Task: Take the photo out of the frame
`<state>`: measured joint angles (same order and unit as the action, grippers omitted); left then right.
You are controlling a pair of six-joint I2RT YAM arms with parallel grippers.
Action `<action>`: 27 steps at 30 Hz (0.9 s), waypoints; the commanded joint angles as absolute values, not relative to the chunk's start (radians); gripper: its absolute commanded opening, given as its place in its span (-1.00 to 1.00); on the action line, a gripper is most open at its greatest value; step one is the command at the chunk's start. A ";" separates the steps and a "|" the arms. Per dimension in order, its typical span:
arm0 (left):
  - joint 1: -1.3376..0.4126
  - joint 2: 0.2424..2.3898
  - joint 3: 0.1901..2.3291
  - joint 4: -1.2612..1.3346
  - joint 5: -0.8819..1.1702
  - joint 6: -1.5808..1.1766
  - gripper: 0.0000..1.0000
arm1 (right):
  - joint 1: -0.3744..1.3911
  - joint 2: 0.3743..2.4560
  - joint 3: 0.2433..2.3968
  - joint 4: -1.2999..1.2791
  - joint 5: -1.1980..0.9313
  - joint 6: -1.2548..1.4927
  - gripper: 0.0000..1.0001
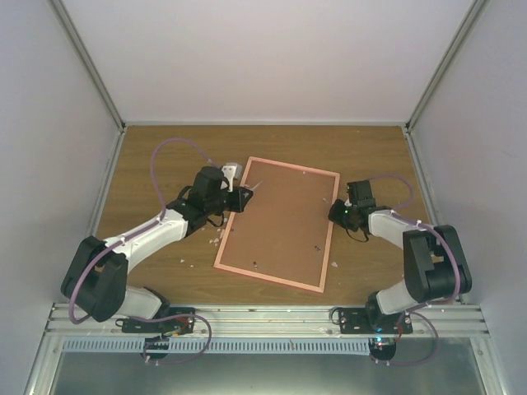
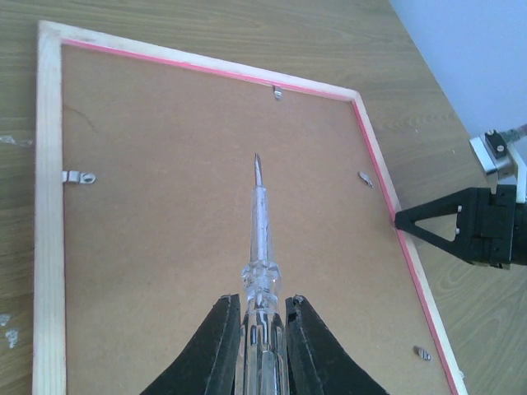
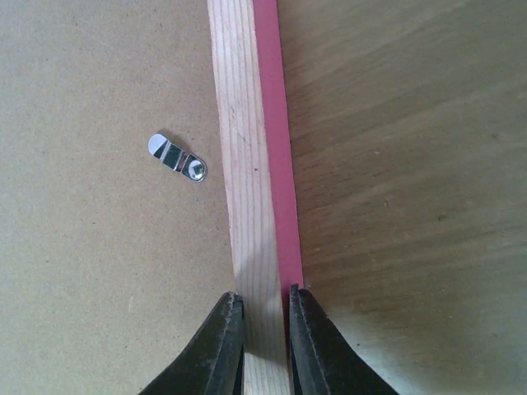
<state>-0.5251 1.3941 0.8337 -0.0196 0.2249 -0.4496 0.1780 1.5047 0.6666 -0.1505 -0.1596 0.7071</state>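
**Frame** [image 1: 268,278] lying face-down on the table [image 1: 165,148], with the backing board [image 1: 280,218] uppermost. The photo is not visible and presumably lies under the board. Metal clips [image 3: 177,157] along the frame's inner edge pin the board in.

The left gripper [image 2: 263,303], at the frame's left side, is clamped on a screwdriver [image 2: 260,247]. Its tip points over the board near its far left corner, between clips; whether it touches cannot be told. The right gripper [image 3: 263,295] pinches the frame's right rail.

**Risks:** the tip may skid off a small clip and gouge the board, and levering may twist the frame if the right grip slips.

**Room:** table shows on every side of the frame, and the enclosure walls stand well beyond it.
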 commanded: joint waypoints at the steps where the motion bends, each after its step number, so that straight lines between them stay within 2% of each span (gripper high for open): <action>1: -0.515 1.354 0.818 0.008 0.211 -0.461 -1.00 | 0.163 1.469 0.649 -0.108 -0.185 0.751 -0.62; 5: -0.513 1.340 0.815 0.008 0.214 -0.462 -1.00 | 0.157 1.451 0.611 -0.112 -0.281 0.721 -0.06; 9: -0.511 1.318 0.811 -0.017 0.212 -0.458 -1.00 | 0.157 1.405 0.599 -0.193 -0.329 0.651 0.27; 19: -0.508 1.310 0.804 -0.011 0.224 -0.466 -1.00 | 0.182 1.306 0.517 -0.361 -0.460 0.539 0.58; 27: -0.499 1.309 0.813 -0.014 0.236 -0.466 -1.00 | 0.287 1.310 0.513 -0.302 -0.584 0.568 0.64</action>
<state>-0.5079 1.3304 0.8162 -0.0422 0.2276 -0.4614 0.2230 1.2957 0.5205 -0.3176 -0.4648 0.5625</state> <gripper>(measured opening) 0.135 0.819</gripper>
